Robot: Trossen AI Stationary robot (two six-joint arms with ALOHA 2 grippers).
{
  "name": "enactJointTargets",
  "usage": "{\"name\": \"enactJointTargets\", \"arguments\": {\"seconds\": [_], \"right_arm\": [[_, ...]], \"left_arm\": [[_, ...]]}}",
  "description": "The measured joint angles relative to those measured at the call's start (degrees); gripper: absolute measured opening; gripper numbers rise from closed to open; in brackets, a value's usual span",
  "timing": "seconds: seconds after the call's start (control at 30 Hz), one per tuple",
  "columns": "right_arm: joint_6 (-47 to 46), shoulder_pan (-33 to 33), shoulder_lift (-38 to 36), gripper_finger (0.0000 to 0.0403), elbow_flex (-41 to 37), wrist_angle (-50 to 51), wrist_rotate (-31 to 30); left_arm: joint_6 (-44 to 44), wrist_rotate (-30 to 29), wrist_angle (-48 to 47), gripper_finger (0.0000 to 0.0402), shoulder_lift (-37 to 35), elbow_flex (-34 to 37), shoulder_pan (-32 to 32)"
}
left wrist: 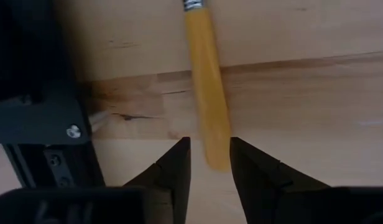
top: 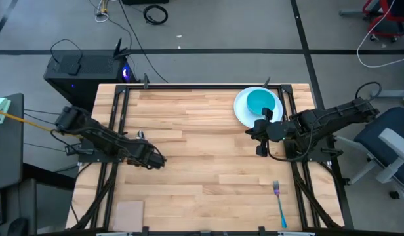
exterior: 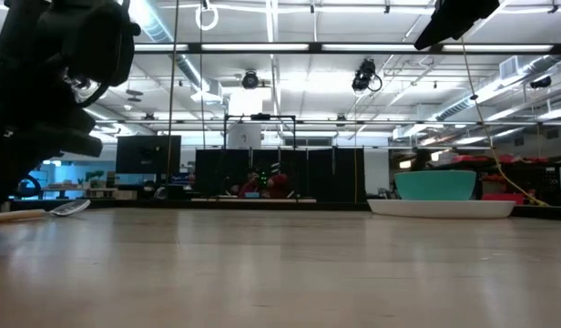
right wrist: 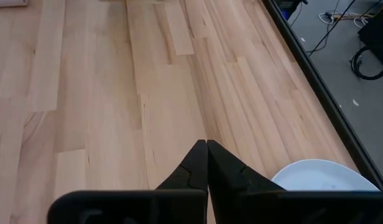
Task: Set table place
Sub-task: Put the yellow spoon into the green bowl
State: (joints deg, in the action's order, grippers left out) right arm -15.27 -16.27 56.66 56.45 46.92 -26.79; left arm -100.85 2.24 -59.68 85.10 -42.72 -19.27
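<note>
My left claw (left wrist: pixel 208 163) sits low over the left side of the desk (top: pixel 208 164), fingers spread, with the tip of the orange-handled spoon (left wrist: pixel 207 93) lying flat between them, not pinched. My right claw (right wrist: pixel 207 163) is pressed together, empty, hovering just beside the white plate (top: pixel 244 113) at the desk's far right corner. The teal bowl (top: pixel 262 101) sits on that plate. I see the blue-handled fork (top: pixel 279 204) lying near the right front edge, well apart from the plate. A tan pad (top: pixel 129 214) lies at the left front corner
</note>
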Motion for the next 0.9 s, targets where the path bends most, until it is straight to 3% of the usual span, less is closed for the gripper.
{"name": "enactJointTargets", "arguments": {"seconds": [0.3, 0.53, 0.9], "right_arm": [[-0.02, 0.0, 0.02, 0.0008, 0.0, 0.04, 0.0], [-0.02, 0.0, 0.0, 0.0006, 0.0, 0.14, 0.0], [-0.04, 0.0, 0.0, 0.0006, 0.0, 0.11, 0.0]], "left_arm": [[-0.64, 0.17, 1.26, 0.0106, 0.48, 0.1, -0.21], [-2.46, 1.6, 9.81, 0.0105, 0.08, 6.13, -0.52], [-1.72, 1.49, 10.02, 0.0091, 0.08, 6.64, -0.55]]}}
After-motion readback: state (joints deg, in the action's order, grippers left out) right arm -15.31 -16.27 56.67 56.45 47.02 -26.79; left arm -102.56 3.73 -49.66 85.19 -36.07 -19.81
